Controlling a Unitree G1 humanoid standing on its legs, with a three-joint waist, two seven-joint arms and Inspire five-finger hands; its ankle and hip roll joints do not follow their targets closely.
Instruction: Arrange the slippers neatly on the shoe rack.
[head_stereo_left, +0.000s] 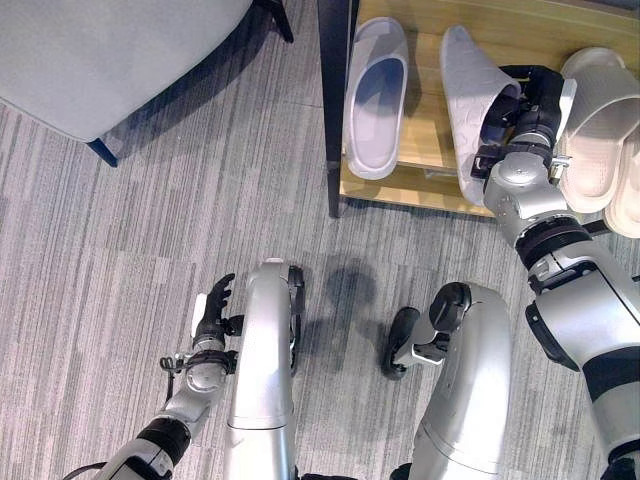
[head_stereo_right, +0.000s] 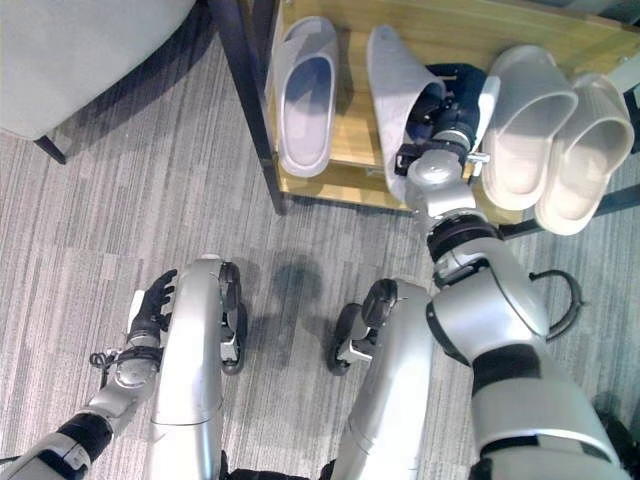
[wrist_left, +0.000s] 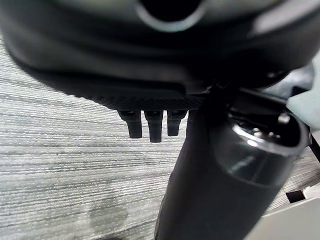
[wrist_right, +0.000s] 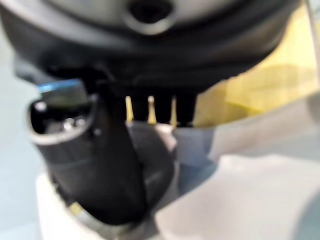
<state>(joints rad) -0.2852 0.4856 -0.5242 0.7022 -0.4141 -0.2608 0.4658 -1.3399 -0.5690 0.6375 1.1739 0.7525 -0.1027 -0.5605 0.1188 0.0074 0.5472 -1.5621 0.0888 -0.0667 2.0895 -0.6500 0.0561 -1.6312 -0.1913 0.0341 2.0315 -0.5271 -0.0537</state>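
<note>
Four slippers are seen on the wooden shelf of the shoe rack (head_stereo_left: 395, 185). A pale lilac slipper (head_stereo_left: 376, 98) lies flat and sole-down at the shelf's left end, just beside the rack's dark upright post (head_stereo_left: 334, 110). Its lilac partner (head_stereo_left: 474, 105) is set near it to the right, tipped onto its side, with its heel end projecting past the front edge of the shelf. The right hand (head_stereo_left: 527, 112) is placed against the open side of this tilted slipper, with its white-covered back (head_stereo_left: 567, 98) on the side toward the cream pair. In the right wrist view the fingers (wrist_right: 161, 111) are pointed down toward the pale slipper material, but whether they are closed on it cannot be told, since their tips are hidden against the slipper. Two cream slippers (head_stereo_right: 527, 122) are laid side by side at the right end of the shelf, touching each other, their heels reaching past the shelf's front edge.

The left hand (head_stereo_left: 212, 312) is held low over the grey striped carpet (head_stereo_left: 150, 250), well apart from the rack, with its fingers loosely extended and nothing held; in the left wrist view the fingertips (wrist_left: 155, 131) are shown straight above the carpet. A grey upholstered seat (head_stereo_left: 110, 50) on dark legs is seen at the far left, away from the rack.
</note>
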